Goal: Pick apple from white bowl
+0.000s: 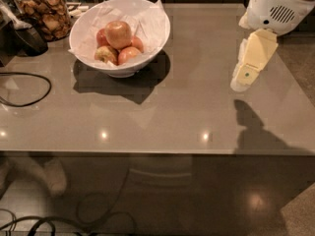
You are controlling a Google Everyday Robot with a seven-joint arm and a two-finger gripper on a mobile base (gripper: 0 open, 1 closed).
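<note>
Much table [162,117] between right-edge jaws, white bowl [121,69].

High view angled down over table [162,117], white bowl [124,70] upper left, gripper [241,80] upper right

No words, brands or numbers can be read. The hand [242,82], above the table [172,117] near its right edge, bears only a small green dot [246,74].
</note>
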